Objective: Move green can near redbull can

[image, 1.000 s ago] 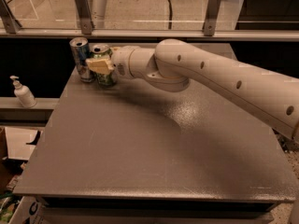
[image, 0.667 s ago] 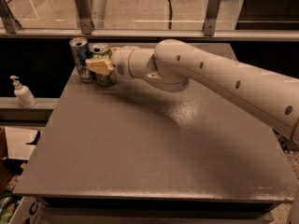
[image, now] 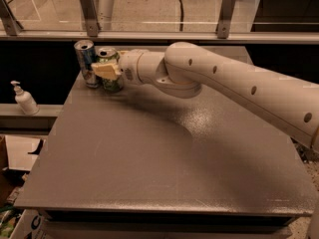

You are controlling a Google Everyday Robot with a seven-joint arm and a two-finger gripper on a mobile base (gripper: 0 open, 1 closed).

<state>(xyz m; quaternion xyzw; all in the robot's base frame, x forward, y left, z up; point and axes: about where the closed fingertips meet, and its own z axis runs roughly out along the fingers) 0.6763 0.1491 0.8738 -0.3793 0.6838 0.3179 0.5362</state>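
Observation:
The redbull can [image: 85, 59], slim with blue and silver panels, stands upright at the table's far left corner. The green can [image: 111, 82], mottled green with a silver top, stands upright right beside it on its right, the two touching or nearly so. My gripper [image: 103, 68] reaches in from the right at the end of the white arm [image: 219, 83]. It is opening around the green can's middle, with one pale yellow finger [image: 106, 70] lying across the can's front. The other finger is hidden behind the can.
The grey table [image: 149, 153] stretches toward the camera. A white pump bottle [image: 24, 99] stands on a low ledge left of the table. A glass railing with metal posts [image: 225, 11] runs behind the table.

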